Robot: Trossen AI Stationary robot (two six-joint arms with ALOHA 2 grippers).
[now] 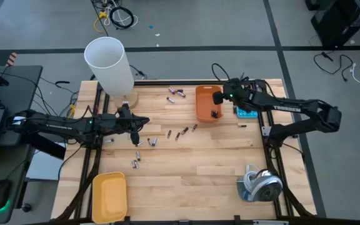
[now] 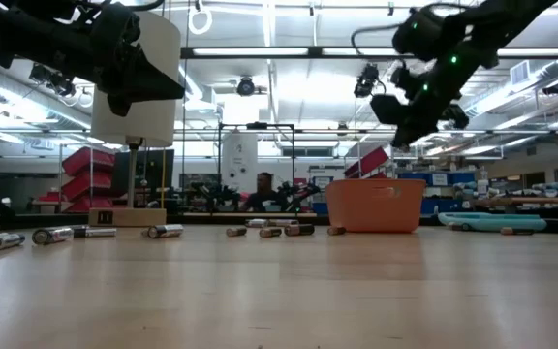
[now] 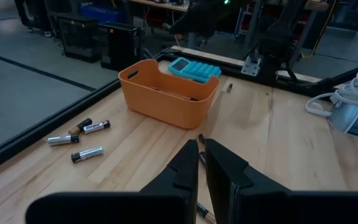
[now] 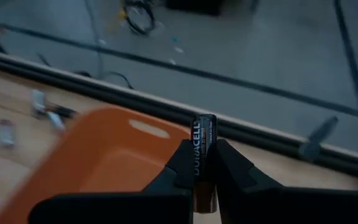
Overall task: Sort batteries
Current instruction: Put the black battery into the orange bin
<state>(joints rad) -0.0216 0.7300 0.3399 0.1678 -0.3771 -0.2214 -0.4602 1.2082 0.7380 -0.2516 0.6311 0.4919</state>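
My right gripper (image 4: 202,163) is up in the air over the orange bin (image 1: 208,102), and its jaws are pinched tight on one black battery (image 4: 204,146) that stands straight up between my fingers (image 4: 235,171), with the word DURACELL down its side. From above you can see this gripper (image 1: 219,98) sitting right over the bin's right edge. A few batteries already lie inside the bin (image 1: 214,114). A blue calculator (image 1: 245,113) lies just beside the bin, on its right. My left gripper (image 1: 134,134) hangs high over the wood, well away from the bin on its left side, and its jaws are almost closed, with only a thin gap and nothing in it, as my left wrist camera shows (image 3: 201,163). The other batteries are spread around the table (image 1: 199,162). A small bunch (image 1: 176,94) lies just left of the bin, near the back edge. A few more (image 1: 181,132) lie a little way in front of the bin and to its left. Others (image 1: 136,159) lie far from the bin, near my left gripper. A tall white tube (image 1: 109,65) stands far left of the bin. A yellow bin (image 1: 109,197) sits at the front left corner, far from the orange one.
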